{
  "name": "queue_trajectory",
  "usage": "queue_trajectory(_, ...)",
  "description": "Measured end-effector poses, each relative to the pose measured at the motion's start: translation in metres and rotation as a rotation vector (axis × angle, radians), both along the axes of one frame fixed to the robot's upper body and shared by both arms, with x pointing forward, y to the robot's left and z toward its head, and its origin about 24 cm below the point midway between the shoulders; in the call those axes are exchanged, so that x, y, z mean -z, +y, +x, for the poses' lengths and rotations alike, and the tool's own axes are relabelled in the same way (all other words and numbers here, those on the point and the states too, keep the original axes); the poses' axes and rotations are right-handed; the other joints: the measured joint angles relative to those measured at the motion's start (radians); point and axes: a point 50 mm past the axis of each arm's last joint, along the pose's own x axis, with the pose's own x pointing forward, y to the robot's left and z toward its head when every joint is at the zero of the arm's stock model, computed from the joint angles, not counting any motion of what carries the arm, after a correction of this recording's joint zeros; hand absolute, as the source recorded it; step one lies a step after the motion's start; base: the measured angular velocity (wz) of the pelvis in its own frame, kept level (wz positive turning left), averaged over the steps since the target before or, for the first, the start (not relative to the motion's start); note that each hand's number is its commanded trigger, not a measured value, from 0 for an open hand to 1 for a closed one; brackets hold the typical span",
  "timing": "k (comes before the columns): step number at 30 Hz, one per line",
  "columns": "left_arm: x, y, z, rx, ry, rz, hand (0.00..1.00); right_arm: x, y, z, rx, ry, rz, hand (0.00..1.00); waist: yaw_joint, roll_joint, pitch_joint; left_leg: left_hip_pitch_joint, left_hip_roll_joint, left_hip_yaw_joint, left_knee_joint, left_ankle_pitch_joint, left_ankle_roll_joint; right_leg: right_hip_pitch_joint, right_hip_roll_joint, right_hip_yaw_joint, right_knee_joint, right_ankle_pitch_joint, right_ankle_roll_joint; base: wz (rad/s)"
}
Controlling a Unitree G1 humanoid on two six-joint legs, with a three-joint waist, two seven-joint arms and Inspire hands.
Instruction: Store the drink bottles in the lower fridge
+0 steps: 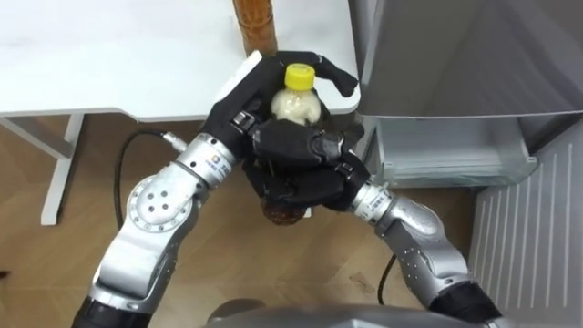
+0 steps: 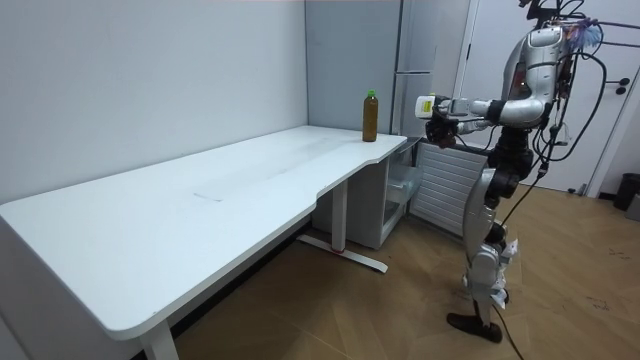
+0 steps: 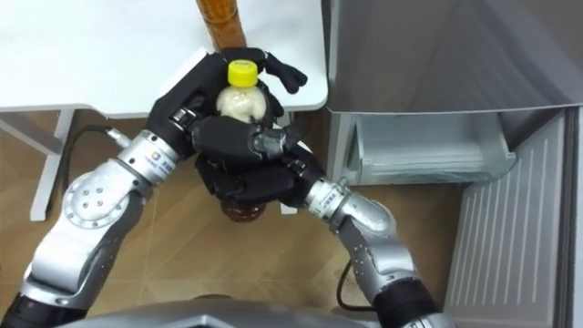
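Observation:
I hold a drink bottle with a yellow cap, pale upper part and brown base upright in front of my chest, just off the table's corner. My left hand wraps it from behind, fingers curled over near the cap. My right hand grips its body from the front. A second brown bottle stands on the white table at its near corner; the room view shows its green cap. The lower fridge compartment is open to my right.
The lower fridge door is swung open at the right, with ridges on its inner side. The grey upper fridge door is closed above it. I stand on wooden floor in front of the table's end and the fridge.

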Motion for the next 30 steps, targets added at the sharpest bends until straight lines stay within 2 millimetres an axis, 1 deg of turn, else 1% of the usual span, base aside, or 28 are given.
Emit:
queue_trajectory(1,-0.0007,0.0006,-0.0002,0.002,-0.007,0.003,0.00,-0.0003,0.0008,-0.0001,-0.001,-0.003,0.003,1.00,0.003,0.002,-0.0001,0.005,0.000,-0.003,-0.001,0.000,0.000,0.004,0.000,0.001,0.000,0.000,0.000,-0.09)
queue_trajectory(4,-0.0051,0.0020,-0.0012,0.012,-0.056,0.004,0.00,-0.0035,0.0038,-0.0002,0.012,-0.041,0.018,1.00,0.025,0.019,-0.0018,0.024,0.001,-0.006,-0.020,0.000,0.000,0.008,0.002,0.005,0.002,0.001,0.000,-0.05)
queue_trajectory(5,-0.0056,0.0022,-0.0013,0.013,-0.061,0.004,0.00,-0.0037,0.0043,-0.0003,0.014,-0.045,0.020,1.00,0.027,0.019,-0.0019,0.026,0.001,-0.007,-0.021,0.000,0.000,0.009,0.002,0.005,0.002,0.001,0.001,0.00)
queue_trajectory(11,-0.0088,0.0048,-0.0024,0.024,-0.099,0.017,0.00,-0.0060,0.0063,-0.0002,0.022,-0.079,0.015,1.00,0.030,0.014,-0.0010,0.037,-0.001,-0.013,-0.021,0.000,0.000,0.021,0.002,0.002,0.000,0.005,0.002,0.01)
queue_trajectory(13,-0.0092,0.0047,-0.0025,0.025,-0.103,0.015,0.00,-0.0065,0.0068,-0.0001,0.025,-0.085,0.016,1.00,0.027,0.011,-0.0003,0.036,-0.001,-0.025,-0.021,0.000,0.000,0.023,0.002,-0.001,0.000,0.006,0.002,0.06)
queue_trajectory(15,-0.0094,0.0046,-0.0026,0.028,-0.105,0.016,0.00,-0.0064,0.0068,-0.0004,0.025,-0.086,0.017,1.00,0.024,0.003,0.0012,0.031,-0.002,-0.031,-0.017,0.000,0.000,0.021,0.003,-0.008,0.001,0.007,0.001,0.06)
queue_trajectory(17,-0.0093,0.0044,-0.0028,0.032,-0.106,0.021,0.00,-0.0062,0.0063,-0.0005,0.025,-0.087,0.013,1.00,0.020,-0.006,-0.0014,0.023,-0.002,-0.033,-0.012,0.000,0.000,0.020,0.003,-0.010,0.000,0.007,0.002,0.08)
queue_trajectory(18,-0.0092,0.0042,-0.0029,0.035,-0.106,0.023,0.00,-0.0060,0.0062,-0.0009,0.025,-0.086,0.013,1.00,0.016,-0.013,-0.0052,0.016,-0.003,-0.035,-0.010,0.000,0.000,0.019,0.003,-0.011,0.000,0.007,0.002,0.07)
queue_trajectory(19,-0.0090,0.0041,-0.0030,0.038,-0.106,0.026,0.20,-0.0058,0.0062,-0.0012,0.023,-0.085,0.013,1.00,0.012,-0.019,-0.0063,0.015,-0.004,-0.035,-0.010,0.000,0.000,0.019,0.003,-0.010,0.000,0.007,0.002,0.05)
queue_trajectory(20,-0.0087,0.0040,-0.0032,0.040,-0.107,0.032,0.51,-0.0054,0.0059,-0.0016,0.022,-0.083,0.012,1.00,0.010,-0.020,-0.0070,0.015,-0.004,-0.034,-0.010,0.000,0.000,0.018,0.003,-0.010,-0.001,0.007,0.002,0.00)
queue_trajectory(21,-0.0080,0.0036,-0.0039,0.043,-0.104,0.032,1.00,-0.0047,0.0050,-0.0026,0.018,-0.081,0.009,1.00,0.000,-0.022,-0.0081,0.015,-0.006,-0.034,-0.010,0.000,0.000,0.015,0.002,-0.009,-0.003,0.008,0.003,0.00)
queue_trajectory(25,-0.0066,0.0021,-0.0051,0.043,-0.096,0.020,1.00,-0.0044,0.0027,-0.0028,0.012,-0.082,0.001,1.00,-0.021,-0.019,-0.0077,0.005,-0.006,-0.030,-0.010,0.000,0.000,0.007,0.001,-0.002,0.001,0.008,0.004,-0.04)
queue_trajectory(26,-0.0050,0.0016,-0.0061,0.039,-0.089,0.014,1.00,-0.0042,0.0021,-0.0025,0.004,-0.080,-0.002,1.00,-0.033,-0.018,-0.0074,0.001,-0.007,-0.030,-0.010,0.000,0.000,0.004,0.001,-0.002,0.001,0.008,0.004,0.00)
queue_trajectory(30,0.0005,0.0012,-0.0094,0.037,-0.061,0.006,1.00,-0.0023,0.0002,-0.0038,-0.013,-0.069,-0.018,1.00,-0.058,-0.013,-0.0070,0.000,-0.006,-0.029,-0.012,0.000,0.000,0.001,0.001,0.000,0.001,0.008,0.004,0.00)
